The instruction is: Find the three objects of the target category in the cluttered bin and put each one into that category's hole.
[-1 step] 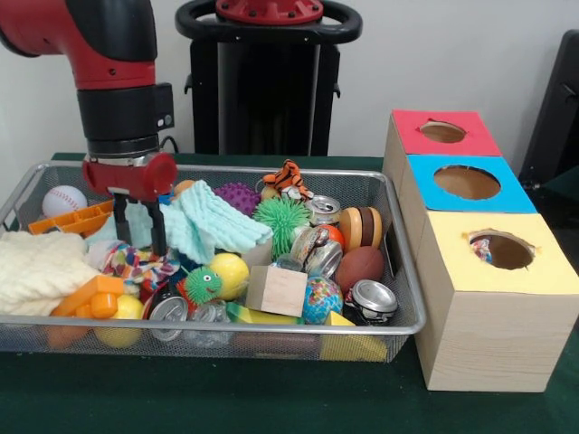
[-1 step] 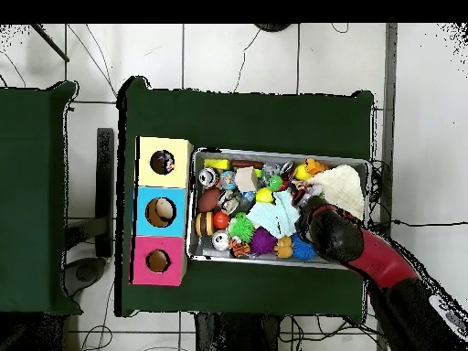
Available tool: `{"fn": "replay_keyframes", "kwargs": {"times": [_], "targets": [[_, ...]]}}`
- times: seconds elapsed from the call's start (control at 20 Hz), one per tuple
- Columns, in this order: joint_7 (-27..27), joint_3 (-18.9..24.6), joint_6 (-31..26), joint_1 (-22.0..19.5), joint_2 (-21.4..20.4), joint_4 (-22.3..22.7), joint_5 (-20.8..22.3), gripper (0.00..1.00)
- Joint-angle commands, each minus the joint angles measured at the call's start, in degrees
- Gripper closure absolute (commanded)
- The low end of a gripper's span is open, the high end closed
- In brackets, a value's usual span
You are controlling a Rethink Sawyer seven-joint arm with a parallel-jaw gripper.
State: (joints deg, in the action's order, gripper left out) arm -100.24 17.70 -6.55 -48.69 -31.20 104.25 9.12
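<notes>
A wire mesh bin (image 1: 403, 271) holds a heap of toys, cloths and cans. My gripper (image 1: 139, 233) hangs over the bin's left part, open, its two black fingers (image 1: 159, 232) spread above a multicoloured cloth (image 1: 136, 264) and in front of a light blue knitted cloth (image 1: 213, 221). Nothing is held between them. Silver cans lie at the back (image 1: 323, 210), the front right (image 1: 373, 298) and the front (image 1: 167, 312). To the right stand three boxes with holes: red (image 1: 443, 132), blue (image 1: 467, 182) and yellow (image 1: 500, 250). In the overhead view the arm (image 2: 343, 239) covers the gripper.
Also in the bin: a baseball (image 1: 63, 200), cream knitted cloth (image 1: 36, 267), green spiky ball (image 1: 280, 217), purple spiky ball (image 1: 238, 196), toy tiger (image 1: 288, 176), wooden block (image 1: 276, 289), lemon (image 1: 231, 274), brown football (image 1: 360, 268). Something colourful shows inside the yellow box's hole.
</notes>
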Motion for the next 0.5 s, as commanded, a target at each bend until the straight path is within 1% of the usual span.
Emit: {"fn": "replay_keyframes", "kwargs": {"times": [0.05,0.15,0.25,0.5], "targets": [[-1.8,5.21,-0.77,-1.12,-0.25,-5.48,2.2,0.0],[-2.08,4.32,-0.61,-0.48,0.26,-5.86,2.25,0.0],[-2.6,3.2,-0.29,0.24,1.9,-6.02,2.21,0.0],[-4.32,1.42,6.22,0.51,9.31,-6.79,3.81,0.0]]}}
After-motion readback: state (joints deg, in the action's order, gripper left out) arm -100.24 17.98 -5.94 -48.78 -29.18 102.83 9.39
